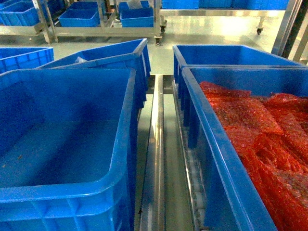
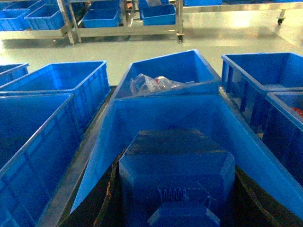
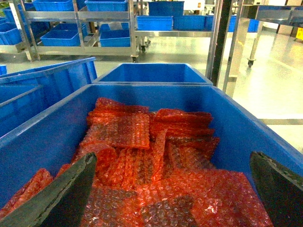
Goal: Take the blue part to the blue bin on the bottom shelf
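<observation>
Seen from the head camera: two rows of blue crates on the bottom shelf (image 1: 158, 144), split by a shiny steel divider rail (image 1: 157, 159) running away down the middle. Left of the rail, nearest the camera, the blue bin (image 1: 62, 144), large, deep, bare inside. Behind it, a second crate (image 1: 113, 60) tilted against its far rim, with clear plastic wrapping (image 2: 154, 84) inside. Right of the rail, a like crate (image 1: 211, 144) heaped with red bubble-wrap bags (image 1: 260, 130); behind that, another blue crate (image 1: 231, 55).

From the left wrist: left gripper (image 2: 176, 177) low over the blue bin, dark fingers (image 2: 109, 198) closed against both sides of a blue part (image 2: 176, 165), a blocky piece with angled corners.

From the right wrist: right gripper (image 3: 170, 189) over the red bags, its two dark fingers (image 3: 66, 194) spread wide at either edge of the view, nothing between them.

Beyond, pale green floor (image 1: 211, 31) and steel racks (image 1: 101, 29) stacked with more blue crates.
</observation>
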`<state>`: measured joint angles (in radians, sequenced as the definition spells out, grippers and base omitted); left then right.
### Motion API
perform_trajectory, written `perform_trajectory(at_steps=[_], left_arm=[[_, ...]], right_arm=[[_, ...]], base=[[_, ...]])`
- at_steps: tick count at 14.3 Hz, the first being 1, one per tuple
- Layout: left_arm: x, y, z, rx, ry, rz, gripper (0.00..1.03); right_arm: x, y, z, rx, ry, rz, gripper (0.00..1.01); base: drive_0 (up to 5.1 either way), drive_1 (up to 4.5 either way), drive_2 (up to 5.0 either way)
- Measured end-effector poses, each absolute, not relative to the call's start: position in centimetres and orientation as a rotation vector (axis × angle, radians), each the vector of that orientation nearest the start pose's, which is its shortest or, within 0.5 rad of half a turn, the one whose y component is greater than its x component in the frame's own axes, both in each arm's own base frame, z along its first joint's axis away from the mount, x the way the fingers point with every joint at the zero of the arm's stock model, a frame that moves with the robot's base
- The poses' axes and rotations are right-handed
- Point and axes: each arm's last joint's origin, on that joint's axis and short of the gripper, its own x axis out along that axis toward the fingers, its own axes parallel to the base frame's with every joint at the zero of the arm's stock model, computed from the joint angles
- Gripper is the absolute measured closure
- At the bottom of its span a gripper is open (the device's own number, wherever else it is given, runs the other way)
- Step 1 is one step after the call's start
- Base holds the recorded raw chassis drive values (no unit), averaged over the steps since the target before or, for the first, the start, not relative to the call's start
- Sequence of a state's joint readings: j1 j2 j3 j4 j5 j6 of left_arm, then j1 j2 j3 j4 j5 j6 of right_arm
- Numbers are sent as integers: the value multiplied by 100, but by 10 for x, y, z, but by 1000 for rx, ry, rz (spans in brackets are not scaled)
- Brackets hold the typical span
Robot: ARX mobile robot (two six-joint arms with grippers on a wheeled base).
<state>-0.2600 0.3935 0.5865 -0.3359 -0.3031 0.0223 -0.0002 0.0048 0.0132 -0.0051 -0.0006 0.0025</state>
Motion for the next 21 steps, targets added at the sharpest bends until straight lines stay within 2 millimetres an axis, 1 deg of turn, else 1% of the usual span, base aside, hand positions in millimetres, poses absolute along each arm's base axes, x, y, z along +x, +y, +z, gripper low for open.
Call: perform_trajectory(at_steps=[21], left_arm=[[98, -17, 297, 62, 138, 42, 59]], right_arm=[[97, 0, 167, 2, -3, 0, 3]], base=[[0, 0, 0]])
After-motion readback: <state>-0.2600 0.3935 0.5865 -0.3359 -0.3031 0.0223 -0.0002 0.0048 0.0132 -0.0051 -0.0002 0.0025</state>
